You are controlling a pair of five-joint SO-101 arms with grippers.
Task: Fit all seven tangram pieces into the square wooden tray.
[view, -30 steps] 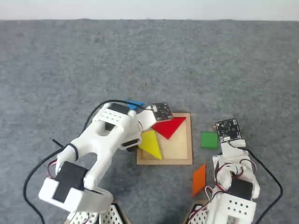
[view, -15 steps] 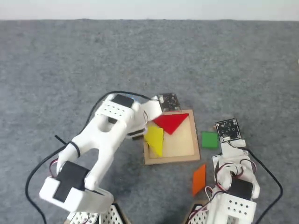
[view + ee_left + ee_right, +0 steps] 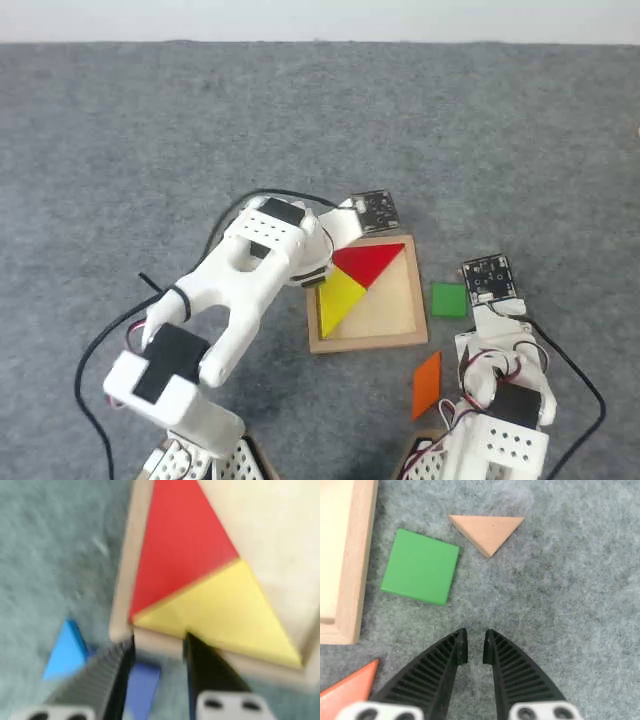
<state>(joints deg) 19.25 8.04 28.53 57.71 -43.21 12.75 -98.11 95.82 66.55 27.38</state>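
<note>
Left wrist view: the left pincer (image 3: 157, 652) hangs at the outer corner of the wooden tray (image 3: 125, 580), its jaws a narrow gap apart and, as far as I can tell, clamping nothing.

Just past its tips the yellow triangle (image 3: 225, 615) now lies flat inside the tray. It meets the red triangle (image 3: 175, 550) along one clean seam. A second ago the yellow piece sat skewed over the near-left wall. Meanwhile the left arm swung forward and the tray slid right and turned a little.

Two pieces look seated, leaving five. A light blue triangle (image 3: 65, 650) and a darker blue piece (image 3: 142, 690) lie on the tabletop (image 3: 150, 150) just outside that corner, under the arm.

In the high view the bare half of the tray (image 3: 365, 343) faces its right and near walls. The shift has brought that right wall near the green square (image 3: 448, 300), and only a strip of tabletop separates them. The orange piece (image 3: 426, 385) lies off the near-right corner.

The right pincer (image 3: 475, 640) is all but closed and empty. It hovers near the green square (image 3: 420, 566) and a plain wooden triangle (image 3: 487, 530).

Another push would likely slide the tray again.
</note>
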